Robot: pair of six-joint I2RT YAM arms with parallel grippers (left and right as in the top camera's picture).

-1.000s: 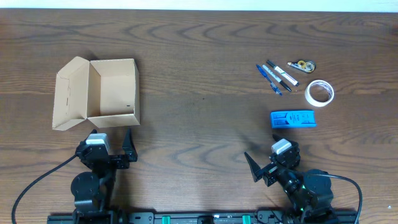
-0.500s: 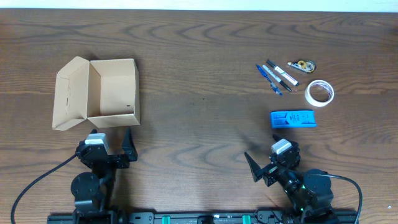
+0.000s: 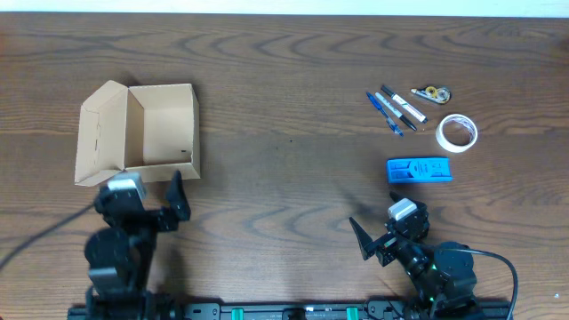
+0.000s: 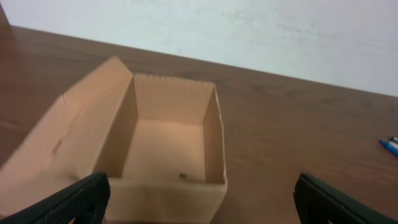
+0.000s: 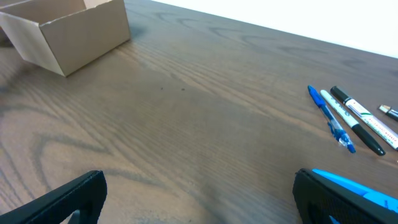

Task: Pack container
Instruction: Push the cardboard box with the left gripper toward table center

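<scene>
Since half a second ago the left gripper (image 3: 149, 184) has moved closer to the container (image 3: 162, 124), and its fingers are spread wide just short of the near wall. That tan box sits open on the left part of the table (image 3: 284, 62), its lid flap folded out to the left (hollow facing up). Well apart, the right gripper (image 3: 378, 229) hovers with fingers likewise spread, near a blue packet (image 3: 419, 169), with pens (image 3: 391, 111) and a tape roll (image 3: 457, 132) beyond
</scene>
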